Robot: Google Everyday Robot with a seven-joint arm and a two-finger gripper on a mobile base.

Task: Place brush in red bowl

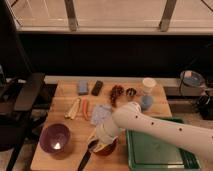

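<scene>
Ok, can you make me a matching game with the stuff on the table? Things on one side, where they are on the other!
Things:
1. purple bowl
2. green tray
3. white cup
4. tool

Places:
a. back right of the table
b. over the red bowl, by the brush
c. front left
d. front right, under the arm

Pairs: 1-c, 2-d, 3-a, 4-b

Wooden table [65,162] matt; purple bowl [55,138] glossy; gripper [99,142] at six o'clock, smooth white plastic; green tray [155,152] plastic
</scene>
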